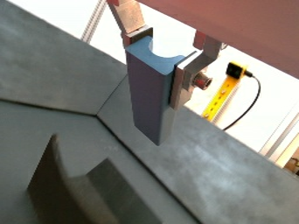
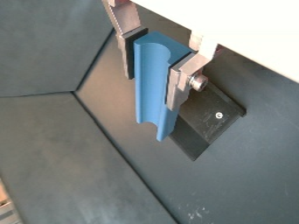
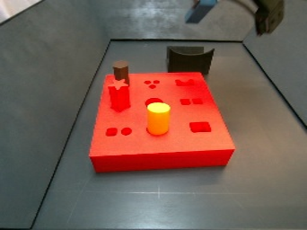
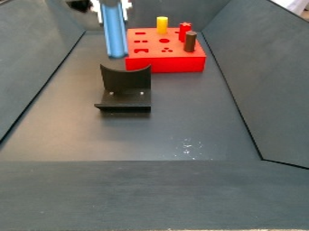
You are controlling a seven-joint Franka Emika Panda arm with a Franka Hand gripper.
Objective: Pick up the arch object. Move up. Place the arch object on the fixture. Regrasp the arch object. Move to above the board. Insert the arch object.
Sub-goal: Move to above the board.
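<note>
My gripper [image 1: 163,61] is shut on the slate-blue arch object [image 1: 146,96], which hangs lengthwise from the fingers with its arch cut-out between the pads. Both wrist views show this grip [image 2: 156,57], and the arch object [image 2: 152,96] is clear of the floor. In a side view the gripper [image 3: 258,11] holds the arch object [image 3: 202,11] high above the dark fixture [image 3: 189,59], behind the red board [image 3: 162,112]. In the side view from the opposite end the arch object [image 4: 114,32] hangs over the fixture [image 4: 125,86], with the board [image 4: 163,52] beyond it.
A yellow cylinder [image 3: 157,118], a brown cylinder [image 3: 121,70] and a red star peg [image 3: 118,93] stand in the board. Sloping grey walls enclose the floor on all sides. The fixture's base plate [image 2: 208,122] lies below the gripper.
</note>
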